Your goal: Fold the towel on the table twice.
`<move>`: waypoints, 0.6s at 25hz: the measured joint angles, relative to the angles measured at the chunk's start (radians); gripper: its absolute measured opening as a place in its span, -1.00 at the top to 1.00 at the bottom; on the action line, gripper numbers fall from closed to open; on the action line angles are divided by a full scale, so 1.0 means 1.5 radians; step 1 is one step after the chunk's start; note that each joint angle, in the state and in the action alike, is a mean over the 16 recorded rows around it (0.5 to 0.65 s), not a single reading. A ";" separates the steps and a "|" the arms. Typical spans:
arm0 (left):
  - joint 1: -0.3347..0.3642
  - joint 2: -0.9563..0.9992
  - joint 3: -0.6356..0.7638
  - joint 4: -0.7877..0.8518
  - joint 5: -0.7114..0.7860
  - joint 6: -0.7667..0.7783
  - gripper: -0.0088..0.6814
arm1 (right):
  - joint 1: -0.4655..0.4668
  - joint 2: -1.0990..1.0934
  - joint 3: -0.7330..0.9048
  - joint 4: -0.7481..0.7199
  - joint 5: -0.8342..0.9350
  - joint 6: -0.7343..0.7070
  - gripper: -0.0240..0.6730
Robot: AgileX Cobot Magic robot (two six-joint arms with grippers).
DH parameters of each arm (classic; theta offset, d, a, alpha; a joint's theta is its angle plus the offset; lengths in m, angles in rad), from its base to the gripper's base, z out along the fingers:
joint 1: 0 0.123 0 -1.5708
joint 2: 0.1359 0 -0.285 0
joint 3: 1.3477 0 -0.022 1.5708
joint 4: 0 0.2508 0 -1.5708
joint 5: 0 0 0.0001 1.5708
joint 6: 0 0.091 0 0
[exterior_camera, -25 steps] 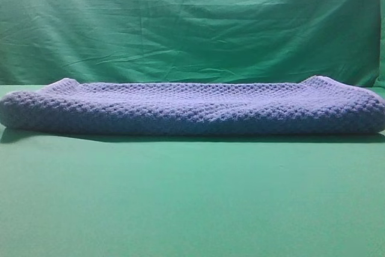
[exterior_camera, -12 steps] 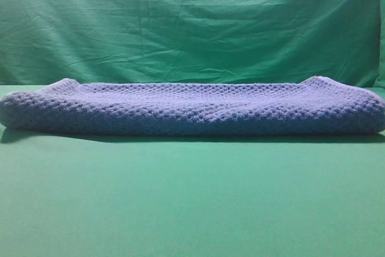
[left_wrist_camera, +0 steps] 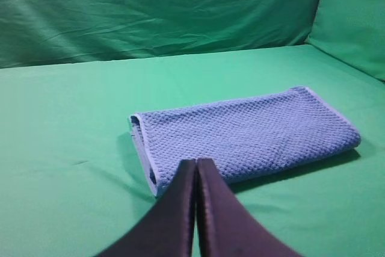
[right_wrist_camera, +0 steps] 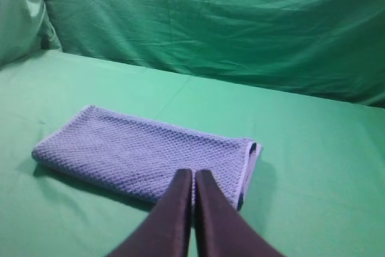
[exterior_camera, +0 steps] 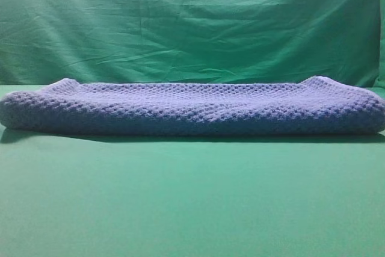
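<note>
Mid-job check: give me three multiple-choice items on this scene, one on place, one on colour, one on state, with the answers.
1. Where does the blue-grey waffle-knit towel lie?
A. On the smooth green table
B. Hanging on the backdrop
C. In a claw

2. What colour is the wrinkled cloth backdrop?
A. Red
B. Green
C. White

3. How do the left claw and right claw stand?
A. Both wide open
B. One gripping the towel
C. Both shut, holding nothing

Answers: 1 A, the towel rests flat and folded on the table; 2 B, green folds fill the background; 3 C, each wrist view shows fingers pressed together above the towel.
</note>
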 joint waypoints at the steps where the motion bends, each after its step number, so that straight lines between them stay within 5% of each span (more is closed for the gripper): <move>1: 0.000 -0.005 0.017 0.006 -0.014 0.000 0.97 | 0.000 -0.006 0.016 0.002 -0.012 -0.002 0.93; 15: 0.000 -0.016 0.188 0.099 -0.184 0.000 0.97 | 0.000 -0.025 0.242 0.006 -0.240 -0.008 0.93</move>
